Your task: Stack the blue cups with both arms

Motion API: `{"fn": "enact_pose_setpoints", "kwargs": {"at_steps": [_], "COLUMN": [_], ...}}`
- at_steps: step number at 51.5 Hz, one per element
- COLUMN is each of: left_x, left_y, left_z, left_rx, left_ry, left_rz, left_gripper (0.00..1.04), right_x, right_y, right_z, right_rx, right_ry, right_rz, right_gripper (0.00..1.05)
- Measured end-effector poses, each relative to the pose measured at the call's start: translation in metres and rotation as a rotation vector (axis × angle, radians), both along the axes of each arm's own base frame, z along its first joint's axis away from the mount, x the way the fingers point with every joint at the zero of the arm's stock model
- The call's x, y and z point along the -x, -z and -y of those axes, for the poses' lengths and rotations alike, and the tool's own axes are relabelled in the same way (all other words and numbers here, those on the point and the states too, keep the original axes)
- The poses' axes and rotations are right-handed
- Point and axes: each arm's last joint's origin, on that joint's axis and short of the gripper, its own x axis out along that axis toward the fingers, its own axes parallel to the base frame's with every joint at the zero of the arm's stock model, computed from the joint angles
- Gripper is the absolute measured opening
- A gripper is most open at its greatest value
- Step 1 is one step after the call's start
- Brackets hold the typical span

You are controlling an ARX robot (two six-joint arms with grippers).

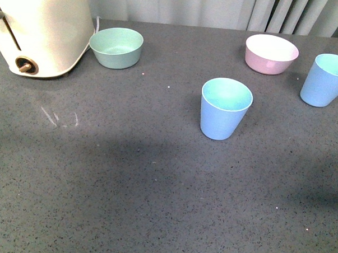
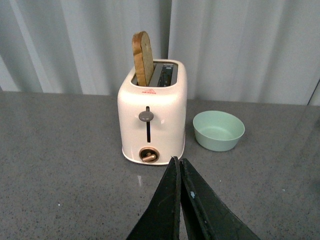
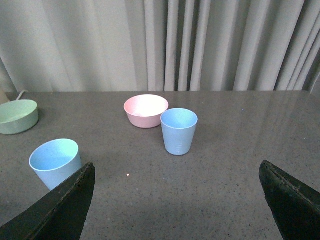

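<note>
My left gripper [image 2: 178,162] has jaws together, right gripper [image 3: 176,170] jaws wide; one light blue tapered plastic cup [image 1: 226,109] upright, its twin [image 1: 326,80] at two o'clock, well apart.

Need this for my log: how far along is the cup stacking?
Done: nothing; the mid-table blue cup and the blue cup beside the pink bowl stand apart. In hand: nothing; the left gripper is shut empty, the right gripper open, empty. Left: grasping both cups and nesting them.

One blue cup [image 3: 55,162] stands alone; other blue cup [image 3: 179,131] seems just beside pink bowl [image 3: 145,110].
</note>
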Motion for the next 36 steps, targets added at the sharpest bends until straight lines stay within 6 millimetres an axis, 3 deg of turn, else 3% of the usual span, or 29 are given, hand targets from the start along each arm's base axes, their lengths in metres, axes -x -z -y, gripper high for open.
{"fn": "enact_pose_setpoints", "kwargs": {"at_steps": [6,19,36], "left_x": [0.01,0.027,0.043], "left_y": [0.009,0.006,0.0], "left_z": [-0.006,-0.022,-0.023], "left_rx": [-0.004,-0.002,-0.002], "left_ry": [-0.005,-0.008,-0.007], "left_rz": [-0.024,-0.013,0.008], "left_gripper": [0.02,0.02,0.02], "right_x": [0.0,0.0,0.0], "right_y": [0.0,0.0,0.0], "right_z": [0.0,0.0,0.0], "right_rx": [0.0,0.0,0.0], "right_ry": [0.0,0.0,0.0], "right_rz": [0.0,0.0,0.0], "right_gripper": [0.96,0.96,0.96]}}
